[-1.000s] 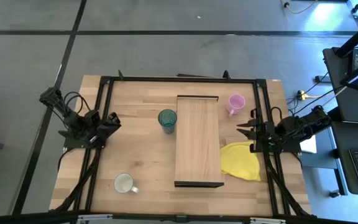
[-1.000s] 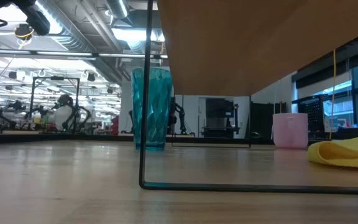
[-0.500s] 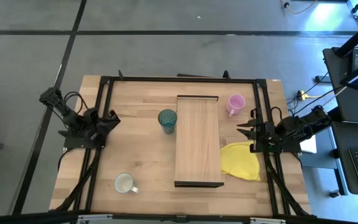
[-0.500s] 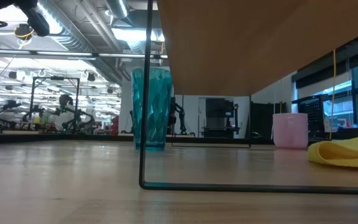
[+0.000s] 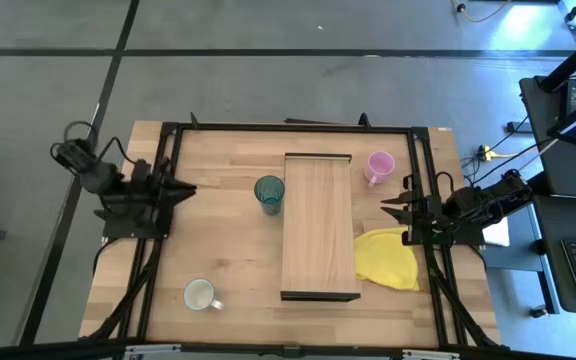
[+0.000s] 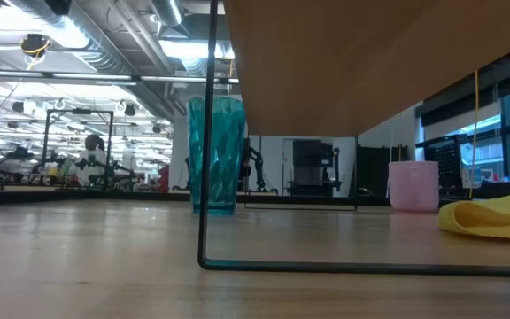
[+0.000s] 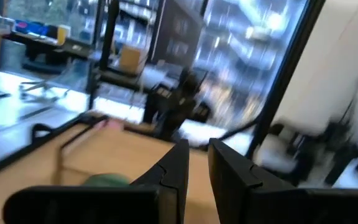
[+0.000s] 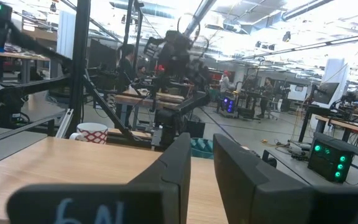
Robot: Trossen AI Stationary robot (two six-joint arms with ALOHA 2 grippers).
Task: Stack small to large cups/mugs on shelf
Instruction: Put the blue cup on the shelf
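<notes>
The teal tumbler (image 5: 269, 193) stands upright on the tabletop just left of the shelf (image 5: 320, 225), a long light-wood board on a dark frame. It shows in the low view (image 6: 215, 155) too. The pink mug (image 5: 378, 166) stands on the table at the shelf's far right corner and shows in the low view (image 6: 413, 184). The white mug (image 5: 201, 295) stands near the table's front left. My left gripper (image 5: 186, 188) is at the table's left edge, slightly open and empty, pointing toward the tumbler. My right gripper (image 5: 388, 203) waits at the right edge, slightly open and empty.
A yellow cloth (image 5: 386, 258) lies on the table against the shelf's right side, near my right gripper. A black frame (image 5: 288, 127) runs around the table. Bare wood lies between my left gripper and the tumbler.
My left arm has moved only slightly. Its gripper has levelled and now points toward the tumbler. The cups, the shelf and my right arm have kept still.
</notes>
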